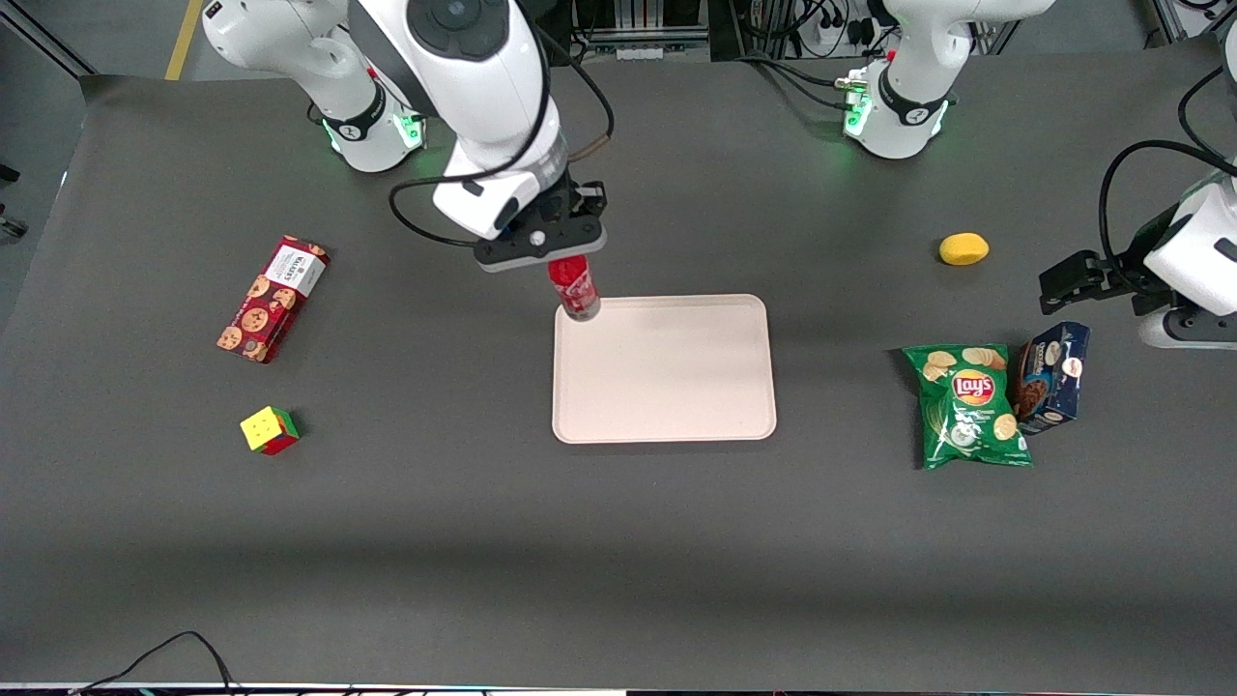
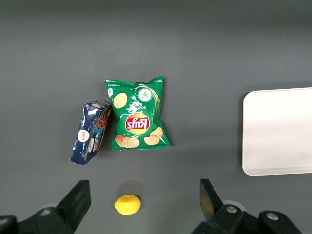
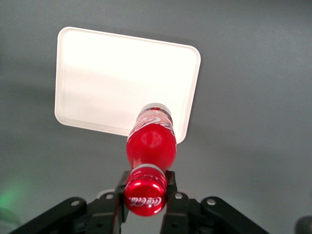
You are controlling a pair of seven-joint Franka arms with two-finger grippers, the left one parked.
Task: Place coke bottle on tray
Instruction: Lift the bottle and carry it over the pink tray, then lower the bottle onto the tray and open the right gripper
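- The tray [image 1: 676,387] sits at the centre of the front view, and the bottle hangs over its upper-left corner only; let go here, the base could land on the raised rim and the bottle would likely tip off onto the table [image 1: 618,561]
- The gripper [image 1: 559,253], just above centre in the front view, is clamped on the neck of the coke bottle [image 1: 575,285] right under the red cap, as the right wrist view shows with a finger [image 3: 170,181] pressed on each side; so high a hold leaves the body free to swing, and a quick sideways move might set it rocking
- The bottle [image 3: 151,144] seems to be still in the air with its clear base lowest; dropped from there it could bounce or roll, being narrow and round
- The colour cube [image 1: 270,430] at lower left and the chips bag [image 1: 969,406] at right lie well apart from the tray, so a knock against them looks unlikely
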